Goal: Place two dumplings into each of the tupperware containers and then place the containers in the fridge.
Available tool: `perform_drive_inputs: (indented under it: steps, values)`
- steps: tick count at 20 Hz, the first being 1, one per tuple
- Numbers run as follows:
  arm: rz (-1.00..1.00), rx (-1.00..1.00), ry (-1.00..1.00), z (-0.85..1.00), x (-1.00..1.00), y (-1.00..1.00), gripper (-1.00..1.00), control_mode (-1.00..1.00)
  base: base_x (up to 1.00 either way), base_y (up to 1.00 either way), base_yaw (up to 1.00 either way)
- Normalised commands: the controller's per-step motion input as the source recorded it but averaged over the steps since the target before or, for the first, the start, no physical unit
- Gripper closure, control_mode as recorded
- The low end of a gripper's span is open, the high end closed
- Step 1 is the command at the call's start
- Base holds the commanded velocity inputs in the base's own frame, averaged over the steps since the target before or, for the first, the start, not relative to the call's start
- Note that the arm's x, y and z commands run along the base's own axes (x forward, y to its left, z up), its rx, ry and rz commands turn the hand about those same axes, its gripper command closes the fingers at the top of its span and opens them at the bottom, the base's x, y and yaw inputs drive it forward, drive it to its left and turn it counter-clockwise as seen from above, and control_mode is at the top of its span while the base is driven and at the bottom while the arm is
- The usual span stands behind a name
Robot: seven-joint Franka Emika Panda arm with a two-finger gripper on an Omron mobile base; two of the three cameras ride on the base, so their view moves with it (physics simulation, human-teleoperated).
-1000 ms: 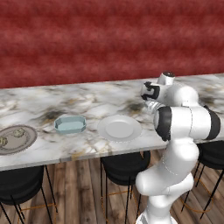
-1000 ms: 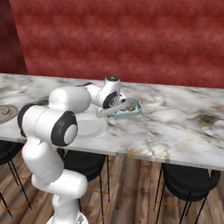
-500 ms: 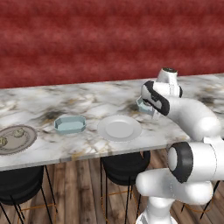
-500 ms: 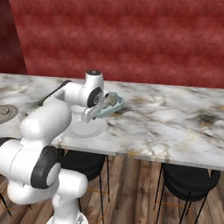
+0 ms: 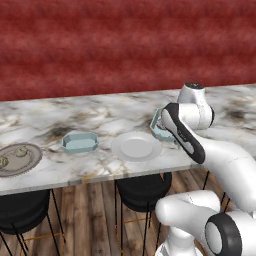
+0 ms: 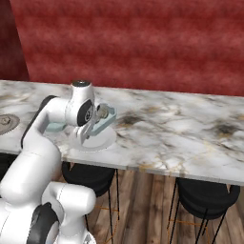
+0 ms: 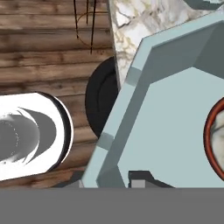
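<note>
1 tupperware container [image 6: 104,123] is held tilted above the counter, clamped by its rim in the gripper [image 6: 97,116], jaws nearly closed on it. In the hand view the held tray [image 7: 166,127] runs straight out from the fingertips, its light-blue floor bare across the visible part except for a dumpling, a round brown-rimmed shape cut off at the right edge. In the left base view the same tray [image 5: 161,125] is seen partly hidden behind the wrist.

Just below the gripper, toward the counter's front edge, the round white plate [image 5: 136,147] is seen flat and bare. Well to the gripper's left, the 2nd tupperware container [image 5: 80,142] rests flat on the marble counter [image 5: 75,115]; nothing can be made out inside it. Farther left again, near the picture edge, a grey-brown plate [image 5: 20,161] carries 2 dumplings: 1 [image 5: 21,151] toward the back, 1 [image 5: 2,161] at the edge of the left base view.

Black stools [image 6: 205,196] are seen under the counter, over a wooden floor [image 7: 43,43].
</note>
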Motion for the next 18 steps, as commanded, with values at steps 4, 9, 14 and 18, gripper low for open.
perform_drive_inputs:
  steps: [4,9,14,18]
  values:
    - [0.31,-0.02,0.02,0.16,-0.59,0.01,1.00,-1.00,0.00,0.00,0.00]
    - [0.09,-0.07,0.11,0.43,-0.47,0.02,1.00,-1.00,0.00,0.00,0.00]
    - [0.00,-0.02,0.05,0.34,-0.46,-0.43,1.00,-1.00,0.00,0.00,0.00]
    - [0.00,0.00,0.00,0.13,-0.37,-0.24,1.00,-1.00,0.00,0.00,0.00]
